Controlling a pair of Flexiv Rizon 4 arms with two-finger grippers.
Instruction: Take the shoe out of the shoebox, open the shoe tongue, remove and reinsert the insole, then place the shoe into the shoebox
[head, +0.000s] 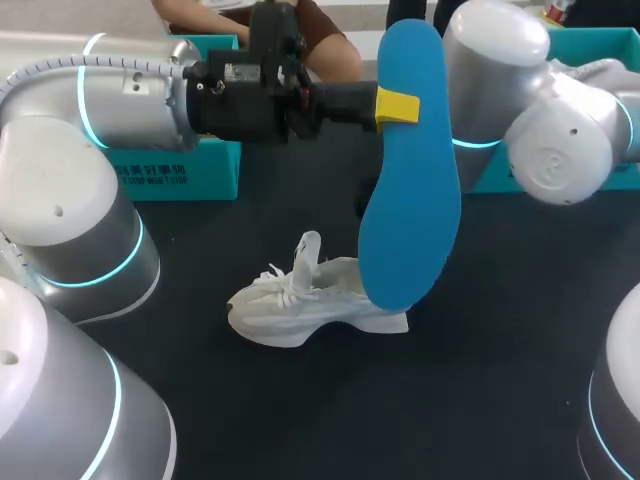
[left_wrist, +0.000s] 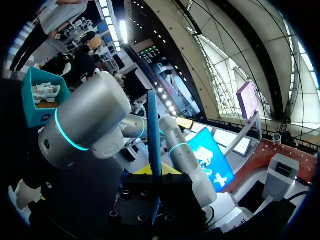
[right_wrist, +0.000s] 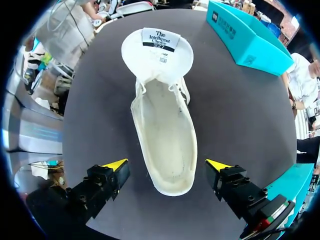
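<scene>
My left gripper (head: 398, 106) is shut on the blue insole (head: 410, 170), holding it upright high above the table. In the left wrist view the insole (left_wrist: 152, 135) shows edge-on, clamped in that gripper (left_wrist: 155, 172). The white shoe (head: 310, 300) stands on the black table under the insole's lower end. In the right wrist view the shoe (right_wrist: 162, 130) lies below with its tongue (right_wrist: 157, 55) folded out and its inside bare. My right gripper (right_wrist: 166, 167) hangs open above the heel, one yellow tip on each side, touching nothing. In the head view the insole hides this gripper.
A teal shoebox (head: 200, 175) stands at the back left behind my left arm. A second teal box (head: 600, 50) at the back right holds another white shoe (left_wrist: 45, 92). My right arm's elbow (head: 530, 110) is close beside the raised insole.
</scene>
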